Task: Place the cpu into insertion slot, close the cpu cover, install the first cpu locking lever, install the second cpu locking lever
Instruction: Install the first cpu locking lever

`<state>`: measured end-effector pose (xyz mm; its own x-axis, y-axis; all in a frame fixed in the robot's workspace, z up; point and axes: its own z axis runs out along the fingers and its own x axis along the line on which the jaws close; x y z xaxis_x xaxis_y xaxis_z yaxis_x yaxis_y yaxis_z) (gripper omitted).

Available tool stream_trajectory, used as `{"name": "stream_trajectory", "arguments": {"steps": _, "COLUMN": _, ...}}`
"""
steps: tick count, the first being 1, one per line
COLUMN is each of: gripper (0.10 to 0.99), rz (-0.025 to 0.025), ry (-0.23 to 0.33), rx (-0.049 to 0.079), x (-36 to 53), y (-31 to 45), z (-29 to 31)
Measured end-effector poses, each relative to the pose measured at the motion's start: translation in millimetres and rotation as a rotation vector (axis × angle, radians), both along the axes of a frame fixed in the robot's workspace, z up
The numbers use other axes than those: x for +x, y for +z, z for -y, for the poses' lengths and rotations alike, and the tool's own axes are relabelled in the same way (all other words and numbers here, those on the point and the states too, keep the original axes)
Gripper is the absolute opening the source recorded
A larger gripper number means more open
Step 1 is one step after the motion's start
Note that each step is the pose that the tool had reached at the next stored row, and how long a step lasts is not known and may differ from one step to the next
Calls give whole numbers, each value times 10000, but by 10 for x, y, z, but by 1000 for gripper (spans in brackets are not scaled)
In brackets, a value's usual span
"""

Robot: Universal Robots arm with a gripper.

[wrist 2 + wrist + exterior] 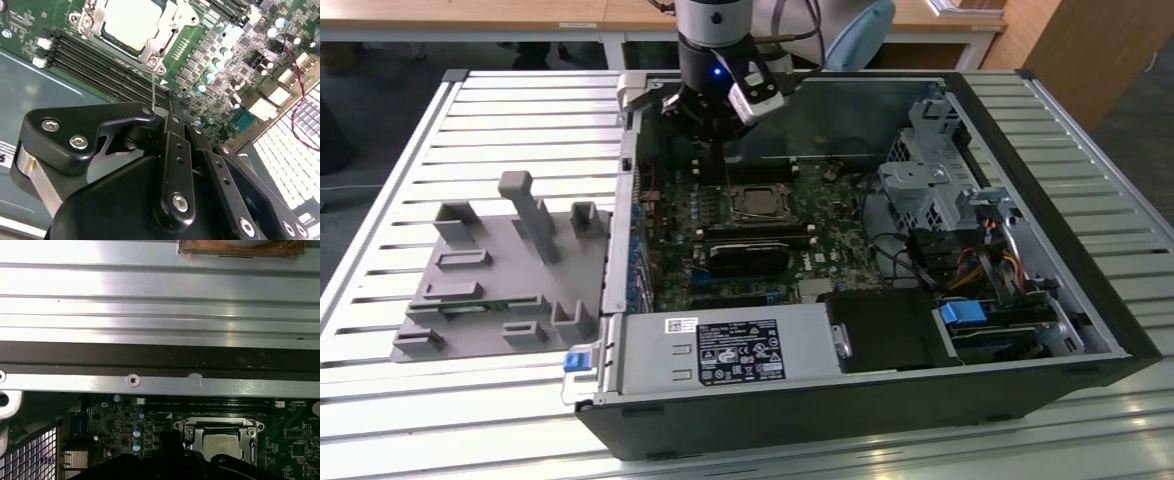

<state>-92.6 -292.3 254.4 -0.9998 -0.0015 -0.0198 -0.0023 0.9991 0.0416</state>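
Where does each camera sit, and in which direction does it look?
Exterior view: off the arm, above the open computer case, looking down; the arm and tool show.
Second wrist view: on the arm, looking past the tool at the motherboard.
First wrist view: on the arm, facing the case wall and slatted table; tool partly shows.
Both wrist views share the cpu and the motherboard.

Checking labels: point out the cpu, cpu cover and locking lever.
cpu point(132, 22), second wrist view, metal top centre.
cpu cover point(170, 27), second wrist view, frame edge.
locking lever point(152, 85), second wrist view, rod's middle.
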Motion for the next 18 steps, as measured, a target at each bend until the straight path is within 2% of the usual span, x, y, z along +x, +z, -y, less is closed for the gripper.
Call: {"name": "stream_trajectory", "arguments": {"steps": 18, "gripper": 125, "rz": -9, "ry": 0, "rx": 0, "x": 175, "y": -5, "z": 0}}
